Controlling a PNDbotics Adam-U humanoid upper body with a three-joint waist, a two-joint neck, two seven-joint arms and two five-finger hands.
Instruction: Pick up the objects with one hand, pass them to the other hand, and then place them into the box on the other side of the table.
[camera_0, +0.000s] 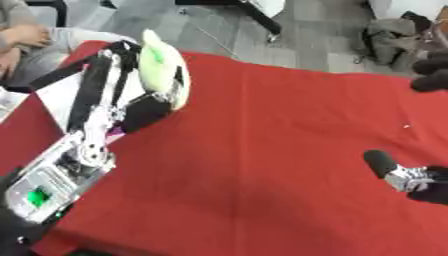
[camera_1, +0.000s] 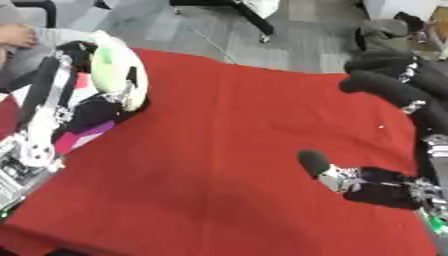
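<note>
A pale green and cream rounded object (camera_0: 161, 64) is held at the table's far left edge, with the fingers of my left hand (camera_0: 144, 111) curled round it. The hand and object hang over a white box (camera_0: 58, 95) that shows pink and red contents (camera_1: 77, 137); much of the box is hidden behind my left arm. My right hand (camera_1: 385, 192) hovers open over the right side of the red tablecloth (camera_0: 262, 150), thumb (camera_1: 313, 162) pointing left, fingers (camera_1: 389, 75) relaxed, holding nothing.
A person sits beyond the table's far left corner (camera_0: 22, 40). On the grey floor behind the table are a chair leg (camera_0: 262, 20) and a bag (camera_0: 389, 37).
</note>
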